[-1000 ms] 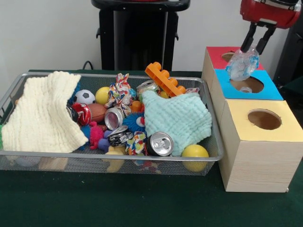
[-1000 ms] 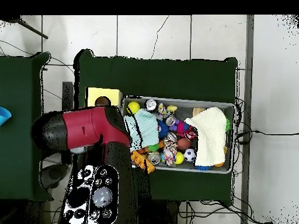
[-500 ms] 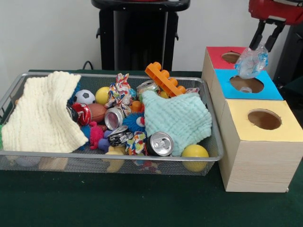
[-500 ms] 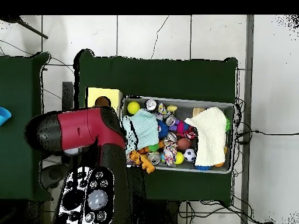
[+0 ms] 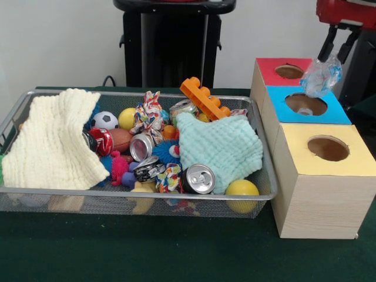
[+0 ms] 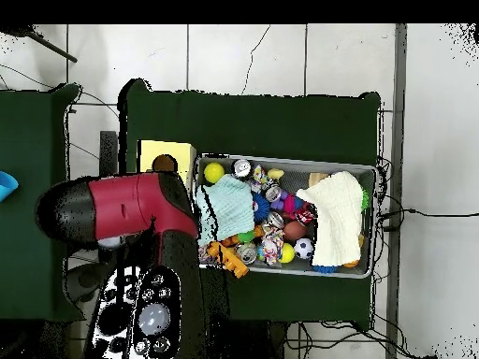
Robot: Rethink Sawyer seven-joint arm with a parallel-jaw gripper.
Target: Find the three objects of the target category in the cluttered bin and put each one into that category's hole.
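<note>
1. Look at your gripper (image 5: 336, 48) up in the top corner of the front view. It is pinching a crumpled clear plastic bottle (image 5: 320, 75), and the bottle hangs down from it.
2. The bottle hangs in the air, just above the far side of the blue box (image 5: 309, 104) and its round hole (image 5: 306, 104). It is not in any hole yet.
3. What could go wrong: the bottle looks off to the side of the hole. If you let go now, it may hit the blue top and bounce off onto the worktop (image 5: 176, 252).
4. The bottle is squashed and wide, so it may also catch on the rim of the hole.
5. The red arm (image 6: 126, 208) comes down from above and reaches over the boxes. In the overhead view it hides the red and blue ones.
6. The wire bin (image 5: 147, 194) is beside the boxes, still full of balls, cans and two cloths.
</note>
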